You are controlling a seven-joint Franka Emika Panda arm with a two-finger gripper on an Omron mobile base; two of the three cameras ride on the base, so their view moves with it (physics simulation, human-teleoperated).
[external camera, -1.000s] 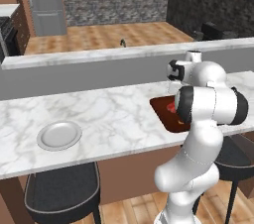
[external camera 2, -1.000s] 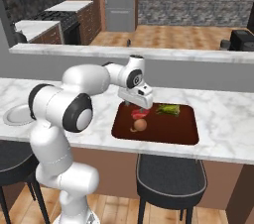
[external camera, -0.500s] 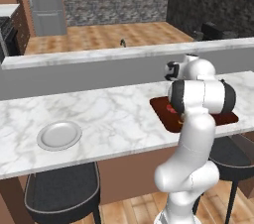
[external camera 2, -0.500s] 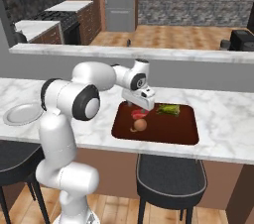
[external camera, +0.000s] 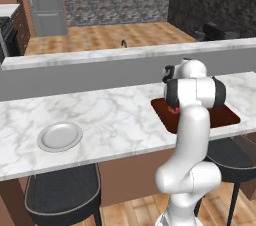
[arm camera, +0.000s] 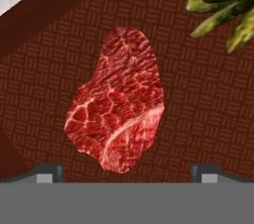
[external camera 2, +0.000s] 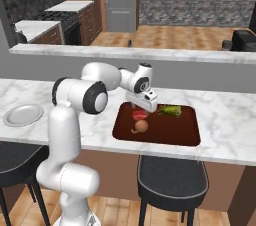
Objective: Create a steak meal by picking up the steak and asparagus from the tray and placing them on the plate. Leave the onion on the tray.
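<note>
The raw red steak (arm camera: 117, 101) lies flat on the dark reddish-brown tray (arm camera: 198, 94), straight under my gripper (arm camera: 127, 173). Both fingertips (arm camera: 47, 172) stand wide apart on either side of it, open, with nothing held. Green asparagus (arm camera: 223, 0) lies at the upper right of the hand view. From the right base, my gripper (external camera 2: 142, 106) hovers just above the steak (external camera 2: 139, 115), with the tan onion (external camera 2: 141, 126) in front of it and the asparagus (external camera 2: 170, 111) to its right on the tray (external camera 2: 172, 129). The grey-white plate (external camera: 60, 136) sits far left on the counter.
A raised grey ledge (external camera 2: 200, 57) runs behind the marble counter (external camera: 115, 115). Dark bar stools (external camera 2: 172, 170) stand below the counter's front edge. My own arm (external camera: 192, 92) hides most of the tray (external camera: 222, 116) in the left base view.
The arm has folded in closer over the tray and the hand has shifted a little to the right above the steak. The jaws have stayed open.
</note>
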